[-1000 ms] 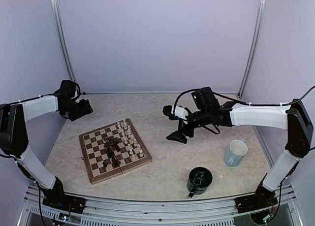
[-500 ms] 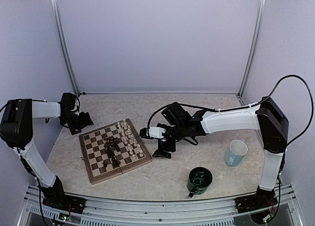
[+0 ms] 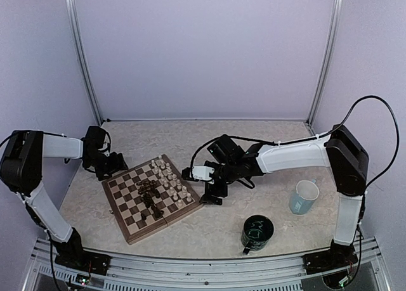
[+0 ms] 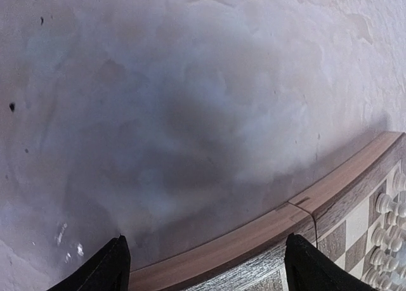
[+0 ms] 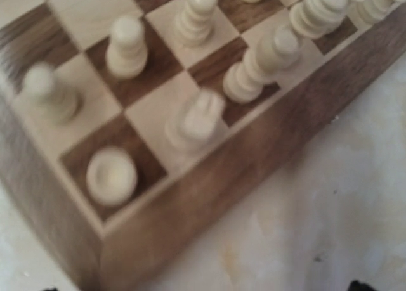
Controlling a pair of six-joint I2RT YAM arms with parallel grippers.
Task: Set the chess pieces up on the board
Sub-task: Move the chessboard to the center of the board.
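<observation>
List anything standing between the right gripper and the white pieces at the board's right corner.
Nothing visible does. The right gripper is beside the board, with the cream pieces directly ahead past the bare border.

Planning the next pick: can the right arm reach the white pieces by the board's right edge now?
Probably yes. The right gripper is open just off the board's right edge, and its wrist view shows the white pieces close ahead with nothing between.

Facing pale tabletop (image 4: 158,101) w/ dark shadow mid-frame. Showing brown border of board (image 4: 266,224) curving across btm right, cream pieces (image 4: 384,205) crowding far-right squares. Holding left gripper (image 4: 212,270) spread wide at btm edge.
</observation>
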